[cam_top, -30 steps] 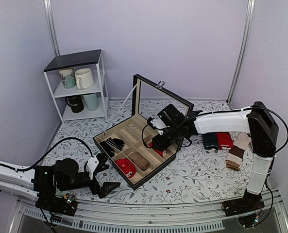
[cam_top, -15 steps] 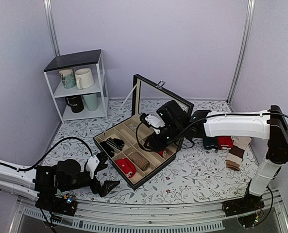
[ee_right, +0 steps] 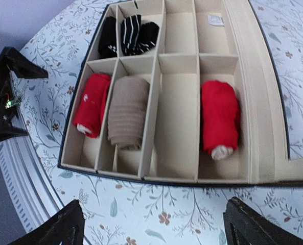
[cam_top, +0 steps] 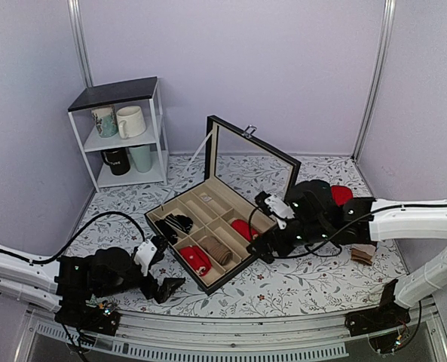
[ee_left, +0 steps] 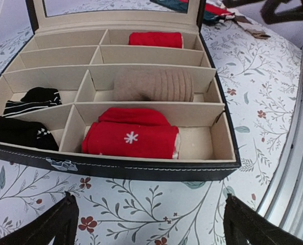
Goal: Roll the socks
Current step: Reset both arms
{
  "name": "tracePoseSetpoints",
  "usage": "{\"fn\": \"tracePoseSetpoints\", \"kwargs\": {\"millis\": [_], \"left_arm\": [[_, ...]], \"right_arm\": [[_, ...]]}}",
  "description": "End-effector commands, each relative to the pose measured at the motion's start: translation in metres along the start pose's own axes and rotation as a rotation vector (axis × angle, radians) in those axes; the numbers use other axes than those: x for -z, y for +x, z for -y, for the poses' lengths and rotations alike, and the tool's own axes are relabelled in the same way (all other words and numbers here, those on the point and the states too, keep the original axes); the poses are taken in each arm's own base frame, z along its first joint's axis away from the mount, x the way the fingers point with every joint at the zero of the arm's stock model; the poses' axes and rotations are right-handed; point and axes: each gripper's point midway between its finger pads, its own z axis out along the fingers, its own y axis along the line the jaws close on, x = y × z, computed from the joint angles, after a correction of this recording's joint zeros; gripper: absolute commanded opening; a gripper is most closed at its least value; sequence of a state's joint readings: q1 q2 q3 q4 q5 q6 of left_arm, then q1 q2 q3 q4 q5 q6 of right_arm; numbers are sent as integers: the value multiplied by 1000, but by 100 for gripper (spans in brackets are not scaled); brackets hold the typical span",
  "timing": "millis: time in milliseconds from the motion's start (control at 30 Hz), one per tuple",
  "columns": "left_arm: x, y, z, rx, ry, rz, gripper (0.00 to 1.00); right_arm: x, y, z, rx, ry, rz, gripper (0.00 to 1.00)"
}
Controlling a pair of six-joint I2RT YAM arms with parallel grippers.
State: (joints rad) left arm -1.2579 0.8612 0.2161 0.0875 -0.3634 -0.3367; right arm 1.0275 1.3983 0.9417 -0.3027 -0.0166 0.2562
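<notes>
Well, socks [ee_right: 220, 120] (rolled) lie in box [ee_right: 178, 117] — left gripper [ee_left: 148, 199], right gripper [ee_right: 155, 203] both gape.

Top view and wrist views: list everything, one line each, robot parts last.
organiser box: one, black with beige compartments, lid up, table centre
rolled socks: one roll, red with beige end, compartment nearest right arm
snowflake roll: one, red, front compartment
ribbed roll: one, tan, beside snowflake roll
dark socks: count unclear, black, some white-striped, box's left corner
loose socks: three seen, dark green, red and brown-beige, behind right arm
shelf: one, white, dark top, back left
mugs: four, mixed colours, on shelf
left end effector: one, black, open, before box
right end effector: one, black, open, right of box
</notes>
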Motion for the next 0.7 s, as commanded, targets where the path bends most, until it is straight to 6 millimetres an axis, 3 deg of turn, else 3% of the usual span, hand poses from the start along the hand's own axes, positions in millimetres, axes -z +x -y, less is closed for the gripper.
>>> {"fn": "tracePoseSetpoints", "kwargs": {"millis": [0,133,333,500,667], "left_arm": [[3,-14,-12,51,-48,35,99],[5,-16,-19,79,-67,50,100],[7,-16,-20,96,-55,59,99],[5,-14,-20,90,-56,50,100],[2,-12,-20,85,-62,36,100]], "right_arm": [[35,13,21,-147,66,116,100],[54,45,44,-284,112,183,100],[75,62,62,-464,138,275,100],[73,77,87,-585,272,274,100],[62,84,96,-570,350,225,100]]}}
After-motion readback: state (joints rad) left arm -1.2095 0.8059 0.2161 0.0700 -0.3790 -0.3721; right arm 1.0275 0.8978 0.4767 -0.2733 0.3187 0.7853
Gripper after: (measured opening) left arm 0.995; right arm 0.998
